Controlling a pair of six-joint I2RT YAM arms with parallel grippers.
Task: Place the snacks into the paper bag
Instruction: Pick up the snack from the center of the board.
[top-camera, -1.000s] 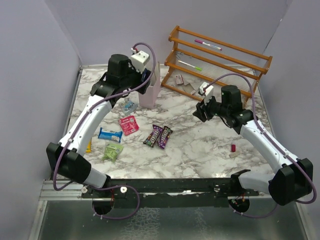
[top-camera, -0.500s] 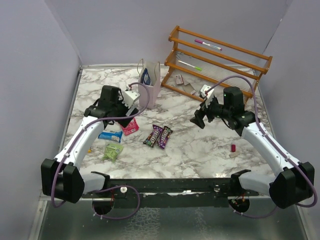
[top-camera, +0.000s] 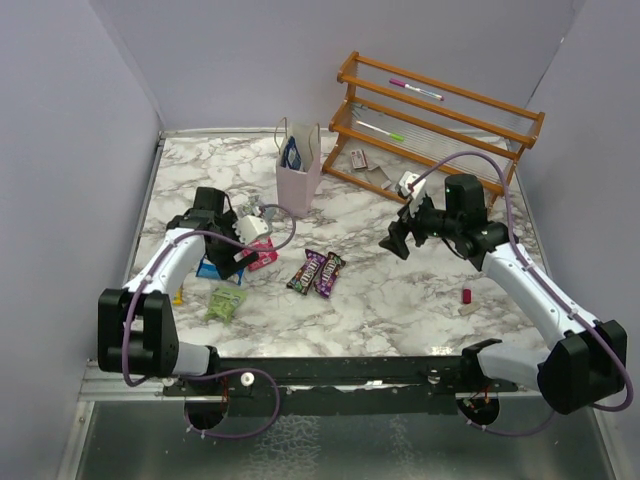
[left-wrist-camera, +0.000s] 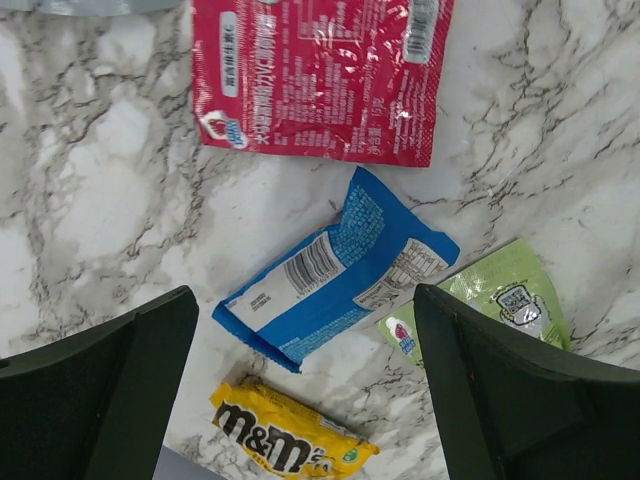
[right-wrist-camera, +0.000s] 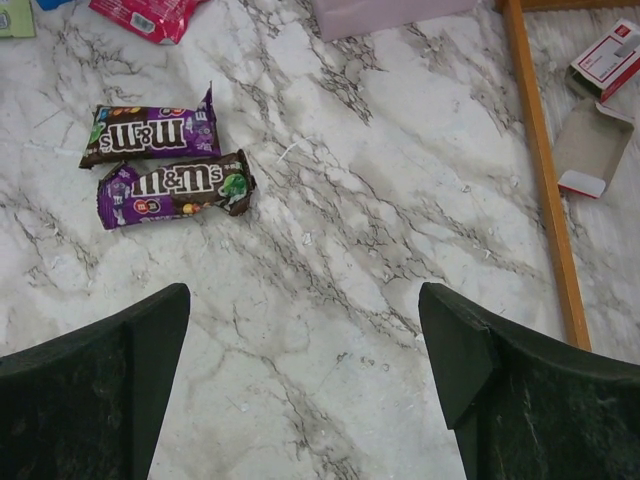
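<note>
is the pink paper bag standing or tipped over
Upright: the pale pink paper gift bag stands on its base, mouth up, a blue packet poking out.

Paper bag (top-camera: 300, 182) left of rack (top-camera: 440, 122), a packet (top-camera: 291, 153) perhaps inside; candy bars (top-camera: 317, 272) before it.

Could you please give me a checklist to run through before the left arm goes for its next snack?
1. Left end effector open and empty: ok.
2. Blue-white packet lying flat right below it: ok.
3. Free space around that packet: not ok; the green packet seems to touch it, and the yellow packet lies close.
4. Paper bag upright, mouth open: ok.
5. Room in the bag beside the blue cookie bag: cannot tell.
6. Right end effector open, empty, well away from the bag: ok.
</note>
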